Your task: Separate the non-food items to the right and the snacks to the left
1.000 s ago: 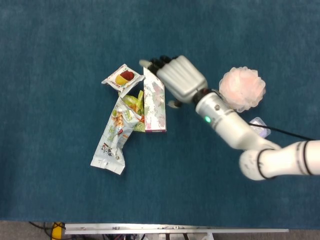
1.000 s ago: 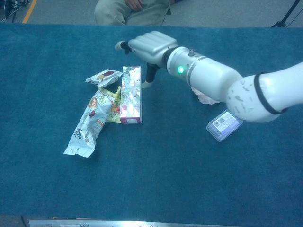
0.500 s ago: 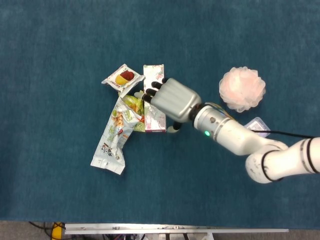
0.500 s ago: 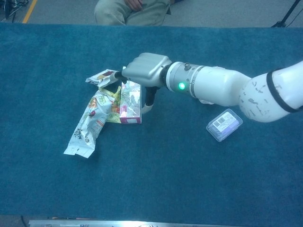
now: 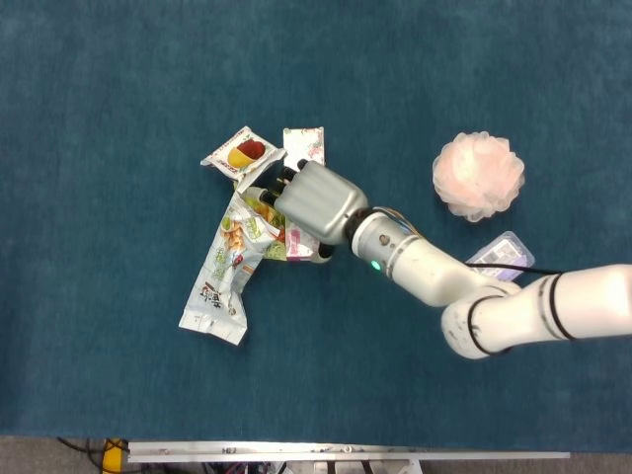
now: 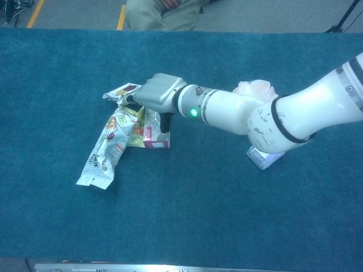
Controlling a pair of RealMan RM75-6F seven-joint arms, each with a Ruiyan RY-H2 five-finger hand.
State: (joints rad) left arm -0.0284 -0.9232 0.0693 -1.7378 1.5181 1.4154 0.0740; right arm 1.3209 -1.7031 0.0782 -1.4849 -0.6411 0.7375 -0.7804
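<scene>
A long floral box (image 5: 304, 143) lies in the middle of the table among the snacks. My right hand (image 5: 314, 202) sits over its middle, fingers down along its left edge and thumb at its right edge; the chest view shows the same hand (image 6: 159, 94) and box (image 6: 152, 135). A small red-and-yellow snack packet (image 5: 242, 153) lies just left of the box's far end. A long white snack bag (image 5: 225, 272) and a green-yellow bag (image 5: 259, 202) lie against the box's left side. No view shows my left hand.
A pink bath puff (image 5: 478, 175) rests on the right, with a purple plastic case (image 5: 502, 252) nearer me, partly hidden by my right forearm. Blue cloth (image 5: 118, 79) covers the table. A seated person (image 6: 161, 11) is beyond the far edge.
My right hand came from beyond the box's far end, moved toward me and lowered onto the box, its fingers still open astride it. The box and snacks have barely shifted.
</scene>
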